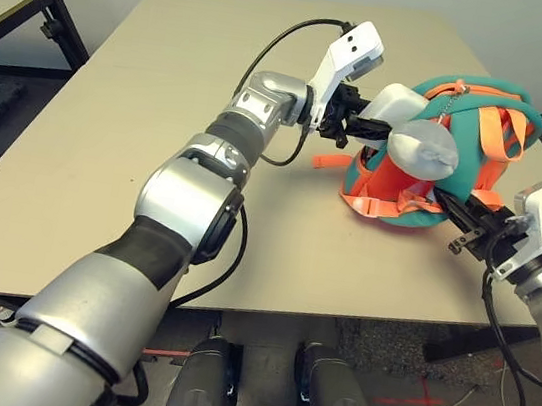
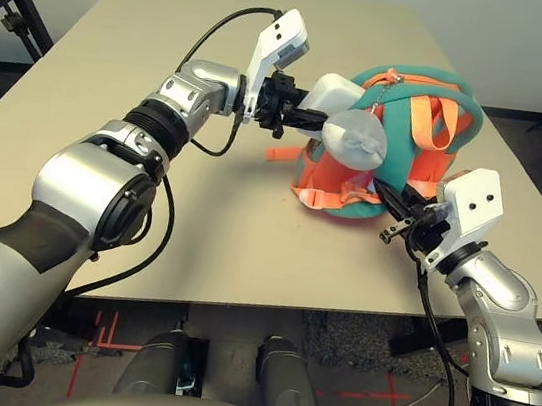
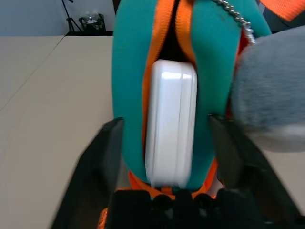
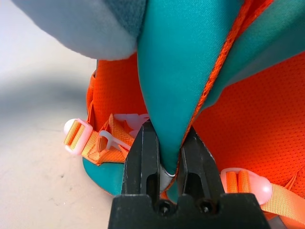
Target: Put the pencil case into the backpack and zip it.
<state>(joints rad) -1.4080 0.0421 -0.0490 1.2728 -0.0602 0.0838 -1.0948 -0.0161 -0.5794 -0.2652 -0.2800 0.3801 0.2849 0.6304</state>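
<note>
Teal fabric of backpack (image 4: 176,71) pinched between closed fingers of right hand (image 2: 403,214), nearest on surface (image 1: 115,90). Farther, left hand (image 3: 164,157) open, straddling pencil case (image 3: 170,124); case half inside opening, long axis pointing straight ahead into bag.

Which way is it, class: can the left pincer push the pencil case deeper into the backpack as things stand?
Probably yes. The left pincer is open around the pencil case, which sits partly in the backpack opening. The right pincer grips the teal fabric.
</note>
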